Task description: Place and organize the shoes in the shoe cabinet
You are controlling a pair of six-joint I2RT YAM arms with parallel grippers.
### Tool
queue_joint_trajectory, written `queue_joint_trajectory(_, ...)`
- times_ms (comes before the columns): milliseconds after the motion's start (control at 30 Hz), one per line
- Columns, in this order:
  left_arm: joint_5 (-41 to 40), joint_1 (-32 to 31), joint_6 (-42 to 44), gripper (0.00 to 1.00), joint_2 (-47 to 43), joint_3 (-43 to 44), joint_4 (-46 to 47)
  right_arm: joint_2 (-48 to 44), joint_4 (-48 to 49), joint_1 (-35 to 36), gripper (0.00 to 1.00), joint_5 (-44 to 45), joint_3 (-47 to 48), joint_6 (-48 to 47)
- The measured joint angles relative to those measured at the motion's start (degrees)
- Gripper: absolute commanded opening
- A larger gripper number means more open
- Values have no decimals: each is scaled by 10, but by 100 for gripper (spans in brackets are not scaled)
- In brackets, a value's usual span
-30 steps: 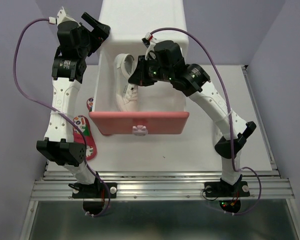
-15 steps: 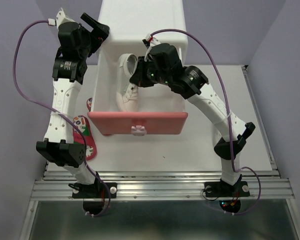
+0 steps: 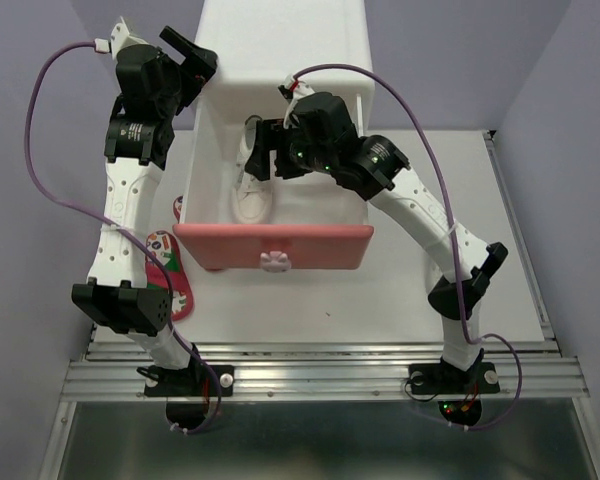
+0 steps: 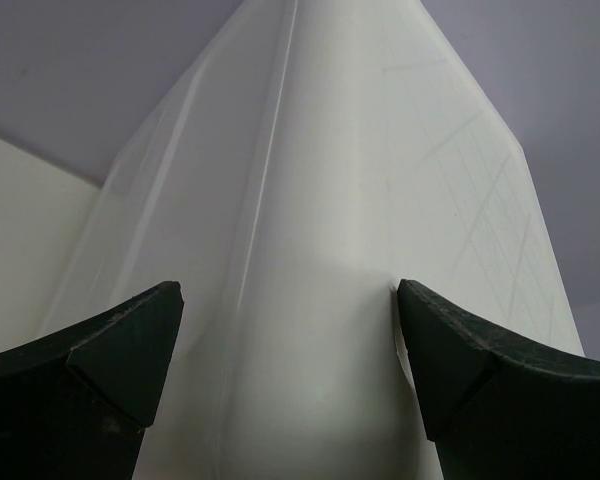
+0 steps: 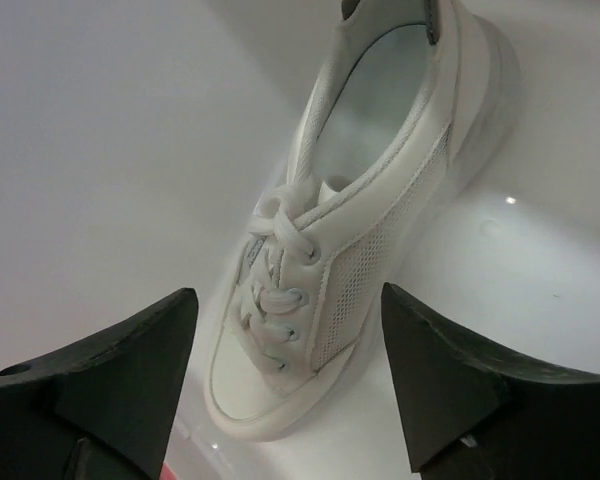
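The shoe cabinet stands at the back with its upper drawer pulled out, pink front toward me. One white lace-up sneaker lies along the drawer's left side, toe toward the pink front. My right gripper hovers open just above it, a finger on either side and neither touching. Two red sandals lie on the table left of the drawer. My left gripper is open and straddles the cabinet's upper left corner.
The left arm rises along the drawer's left side, over the sandals. The right arm reaches in from the right across the drawer's rim. Purple walls close in on both sides and at the back.
My right gripper has opened and let go of the sneaker, which went from tilted in the fingers to lying in the drawer. The gripper shifted a little left. The left arm has not moved.
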Motion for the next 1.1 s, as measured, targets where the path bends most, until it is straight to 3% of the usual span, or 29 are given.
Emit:
queue_joint_trajectory(100,-1,0,0,97,-1,-3,2,-2,5,0,99,10,-22,-5)
queue_joint_trajectory(400,-2,0,-3,97,-3,-8,6,-46,43,3,100,66,-51,-56)
queue_joint_trajectory(667,-1,0,-5,97,-5,-11,9,-126,193,3,100,73,-50,-112)
queue_joint_trajectory(833,-1,0,-5,97,-5,-10,9,-140,259,1,100,138,-14,-147)
queue_joint_trajectory(933,-1,0,-5,97,-5,-10,9,-157,266,-29,100,181,-23,-151)
queue_joint_trajectory(1100,0,0,-5,97,-3,-5,5,-186,207,-190,100,189,-52,-100)
